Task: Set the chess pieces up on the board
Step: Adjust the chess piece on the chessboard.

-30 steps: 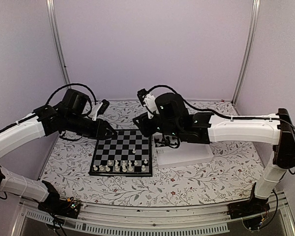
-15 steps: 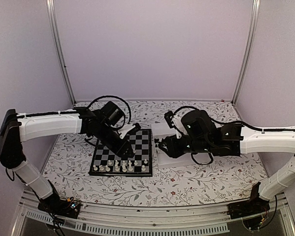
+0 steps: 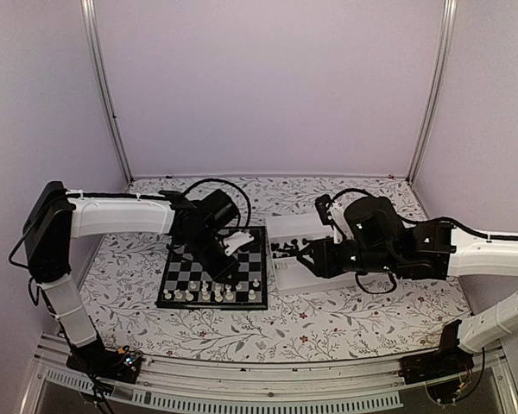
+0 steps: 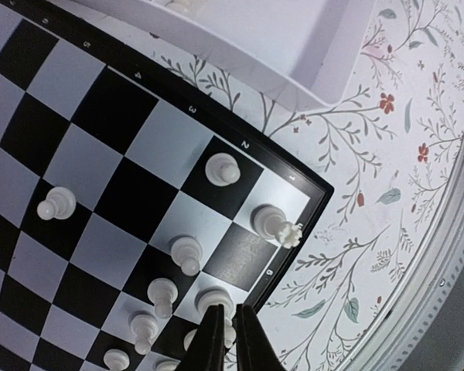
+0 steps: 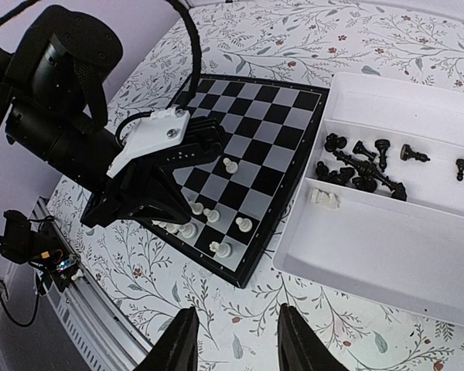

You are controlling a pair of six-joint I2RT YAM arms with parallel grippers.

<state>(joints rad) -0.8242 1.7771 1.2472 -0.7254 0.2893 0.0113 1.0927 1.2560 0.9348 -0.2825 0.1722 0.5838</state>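
The left gripper (image 4: 228, 313) has swung onto the board (image 4: 116, 108) and pressed together beside a white piece (image 4: 214, 297), likely to adjust it; the right gripper (image 5: 238, 311) hangs spread.

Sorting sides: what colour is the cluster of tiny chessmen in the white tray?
Black plastic chessmen; right wrist view best.

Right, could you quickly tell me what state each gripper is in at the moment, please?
Left gripper: closed; whether it grips the white piece at its tips cannot be told.
Right gripper: open, holding nothing.

tray (image 5: 387, 263): white, three compartments | tablecloth (image 3: 345, 323): floral, under tray | walls (image 3: 268, 86): pale lilac
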